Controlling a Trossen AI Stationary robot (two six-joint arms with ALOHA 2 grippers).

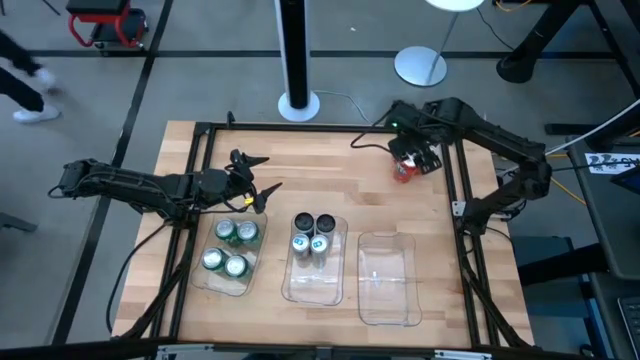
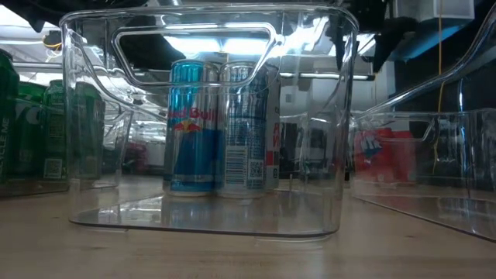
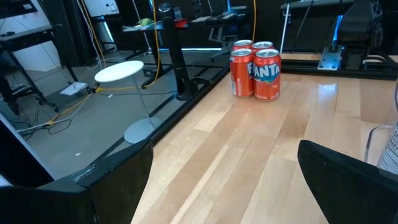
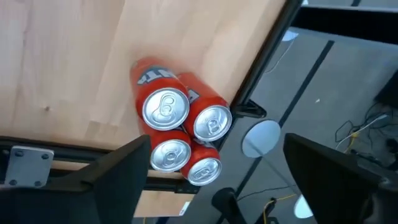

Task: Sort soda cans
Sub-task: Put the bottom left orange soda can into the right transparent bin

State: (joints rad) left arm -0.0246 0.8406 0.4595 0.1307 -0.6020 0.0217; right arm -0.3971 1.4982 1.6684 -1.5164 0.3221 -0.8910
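From the overhead cam, the left gripper (image 1: 258, 186) hangs just past the far edge of the left tray (image 1: 226, 283), fingers spread wide and holding nothing. The four green cans (image 1: 230, 248) sit in that tray, just on the near side of the gripper. Two silver-blue cans (image 1: 312, 236) and two black-topped cans are packed in the far end of the middle tray (image 1: 315, 285), off to that gripper's right. The right tray (image 1: 388, 285) has no cans in it. The right gripper (image 1: 412, 160) is over at the far right corner of the table (image 1: 320, 165), directly above the red cans (image 1: 404, 171), which mostly hide under it.

Table-level cam: you're looking straight through the clear middle tray (image 2: 205, 221) at the silver-blue cans (image 2: 221, 128) standing upright at its back. The green cans (image 2: 35, 132) show on the left through plastic, and a red blur on the right is the red cans (image 2: 384, 155). No gripper shows clearly here.

Left wrist cam: both dark fingers (image 3: 118, 180) are far apart, nothing between them. The red cans (image 3: 256, 70) stand way ahead of this gripper, across the bare wood, in a tight upright clump.

Right wrist cam: looking down, the four red cans (image 4: 183, 140) are bunched together right below, touching each other, by the table's edge. The fingers (image 4: 118, 171) are released, standing wide, with the nearest cans still well below them, not gripped.
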